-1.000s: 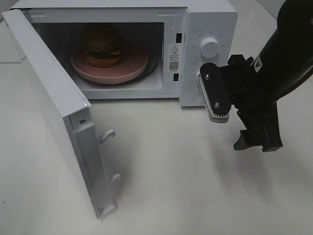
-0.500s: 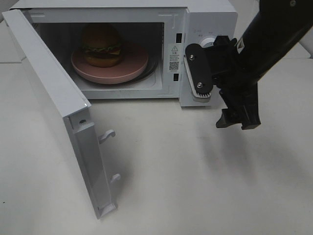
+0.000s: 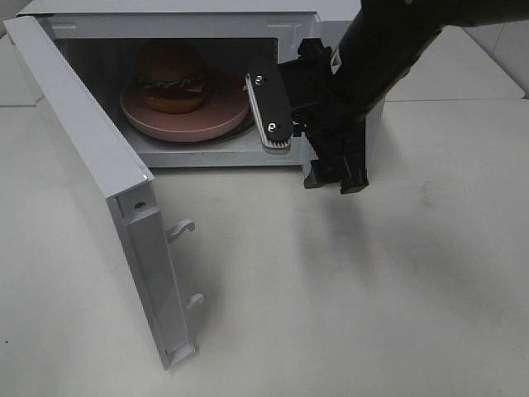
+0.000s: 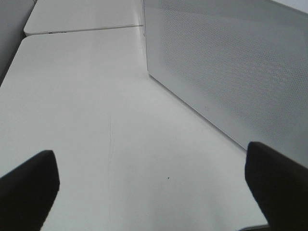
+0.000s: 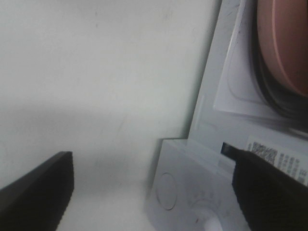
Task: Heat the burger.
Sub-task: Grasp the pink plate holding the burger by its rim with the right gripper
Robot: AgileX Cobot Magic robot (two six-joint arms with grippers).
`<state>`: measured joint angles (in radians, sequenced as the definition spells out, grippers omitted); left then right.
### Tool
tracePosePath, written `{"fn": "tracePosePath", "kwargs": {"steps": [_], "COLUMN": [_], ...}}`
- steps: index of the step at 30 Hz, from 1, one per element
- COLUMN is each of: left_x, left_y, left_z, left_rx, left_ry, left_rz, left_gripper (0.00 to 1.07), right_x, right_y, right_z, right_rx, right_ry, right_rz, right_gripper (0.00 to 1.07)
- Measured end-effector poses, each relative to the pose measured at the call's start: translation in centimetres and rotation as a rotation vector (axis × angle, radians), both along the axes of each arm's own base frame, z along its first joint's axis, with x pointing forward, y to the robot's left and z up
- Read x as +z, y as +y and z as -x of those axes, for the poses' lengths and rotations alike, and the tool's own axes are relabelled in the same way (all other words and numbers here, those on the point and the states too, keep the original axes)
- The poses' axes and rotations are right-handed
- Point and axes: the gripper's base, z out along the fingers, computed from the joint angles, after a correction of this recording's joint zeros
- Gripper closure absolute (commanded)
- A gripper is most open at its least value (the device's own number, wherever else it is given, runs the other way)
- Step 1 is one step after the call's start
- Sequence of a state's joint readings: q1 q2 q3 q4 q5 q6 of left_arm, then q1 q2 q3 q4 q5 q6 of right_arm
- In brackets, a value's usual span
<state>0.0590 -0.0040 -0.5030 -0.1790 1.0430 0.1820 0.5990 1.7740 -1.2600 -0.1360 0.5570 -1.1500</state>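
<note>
Right gripper (image 3: 302, 142) is hovering, jaws spread wide, before open microwave (image 3: 198, 157) | burger (image 3: 171, 76) is sitting on plate (image 3: 219, 120) just beyond it | left gripper (image 4: 154, 192) is spread open too

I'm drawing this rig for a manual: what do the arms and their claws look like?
The right arm is glossy black and thick. The right claw has a flat black finger plate with rounded ends, two silver screws and a white ribbed pad along the edge; a black angular bracket is fixed beside it. The left claw shows only two dark, blunt finger ends. No cables show.
</note>
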Motion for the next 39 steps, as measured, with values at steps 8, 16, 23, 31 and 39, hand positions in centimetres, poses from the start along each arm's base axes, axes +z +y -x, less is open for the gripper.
{"fn": "tracePosePath", "kwargs": {"steps": [8, 16, 23, 31, 39], "left_x": [0.0, 0.0, 0.0, 0.0, 0.0], "left_y": [0.0, 0.0, 0.0, 0.0, 0.0], "left_z": [0.0, 0.0, 0.0, 0.0, 0.0], "left_rx": [0.000, 0.000, 0.000, 0.000, 0.000], "left_ry": [0.000, 0.000, 0.000, 0.000, 0.000], "left_rz": [0.000, 0.000, 0.000, 0.000, 0.000], "left_gripper": [0.06, 0.06, 0.06, 0.06, 0.06], "right_x": [-0.1, -0.8, -2.0, -3.7, -6.0], "right_y": [2.3, 3.4, 5.5, 6.8, 8.3], "right_z": [-1.1, -2.7, -4.0, -5.6, -8.0], "right_rx": [0.042, 0.050, 0.074, 0.079, 0.072], "right_ry": [-0.064, -0.091, -0.118, -0.116, -0.118], "right_rz": [-0.042, -0.058, -0.080, -0.080, -0.081], "right_gripper": [0.23, 0.24, 0.24, 0.24, 0.25]}}
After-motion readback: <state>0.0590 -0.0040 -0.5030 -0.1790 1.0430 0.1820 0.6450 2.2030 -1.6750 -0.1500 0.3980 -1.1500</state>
